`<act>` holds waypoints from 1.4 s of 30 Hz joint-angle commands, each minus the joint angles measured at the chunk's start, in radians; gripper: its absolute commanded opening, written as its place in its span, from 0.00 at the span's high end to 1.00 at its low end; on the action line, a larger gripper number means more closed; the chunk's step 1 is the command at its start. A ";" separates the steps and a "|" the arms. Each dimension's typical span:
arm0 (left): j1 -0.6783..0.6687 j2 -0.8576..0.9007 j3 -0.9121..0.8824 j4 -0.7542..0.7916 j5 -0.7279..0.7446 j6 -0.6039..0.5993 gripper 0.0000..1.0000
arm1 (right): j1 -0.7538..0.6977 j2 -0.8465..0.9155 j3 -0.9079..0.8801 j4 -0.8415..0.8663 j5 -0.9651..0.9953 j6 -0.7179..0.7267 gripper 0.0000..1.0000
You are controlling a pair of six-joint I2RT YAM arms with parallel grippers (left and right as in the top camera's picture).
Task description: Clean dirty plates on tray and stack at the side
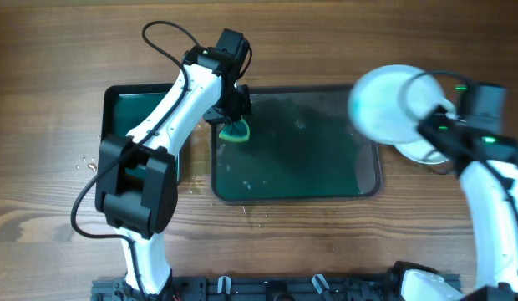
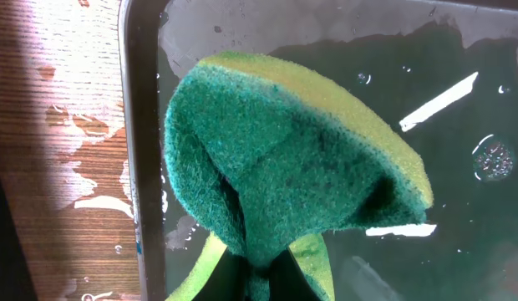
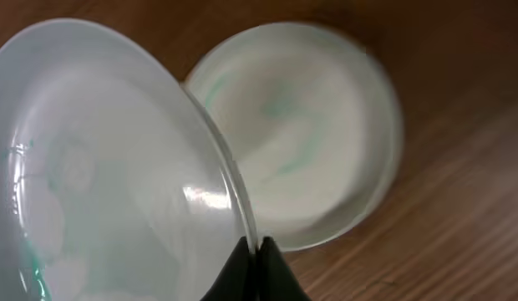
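We start with the wooden table (image 1: 326, 251), which is wet beside the tray. The tray (image 1: 372, 191) lies in the middle, and we see no plate on it, only a thin film of water.

The pale blue plate (image 1: 388, 102) is in the air over the right end of the tray. It is tilted and pinched at its rim by the right gripper (image 3: 255, 255), whose fingers are clenched on it. A white plate (image 3: 309, 134) lies on the table just right of the tray and partly under the lifted one. We cannot find a third plate in these views.

The left gripper (image 2: 257, 280) is clamped on the green and yellow sponge (image 2: 284, 159), which hangs over the far left corner of the tray, close to its rim.

We judge that the step is to set the lifted plate on the white one. To do it well, we should first bring the plate level and then centre it over the lower plate. It should go down slowly, and the fingers should let go only when it rests flat. A rim grip on a wet plate may slip. Green streaks show on the white plate and near the edge of the lifted one, so we doubt both are fully clean.

We can read no brand, label or writing anywhere.
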 commanded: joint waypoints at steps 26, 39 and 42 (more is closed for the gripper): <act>0.039 -0.105 0.035 -0.097 -0.009 0.035 0.96 | -0.233 0.229 0.038 -0.061 -0.414 -0.214 0.55; 0.280 -0.219 0.007 -0.286 -0.105 0.213 0.96 | 0.054 0.050 0.068 -0.083 -0.359 -0.295 0.34; 0.372 -0.219 -0.031 -0.261 -0.111 0.216 0.96 | 0.109 0.051 0.068 -0.082 -0.349 -0.304 0.34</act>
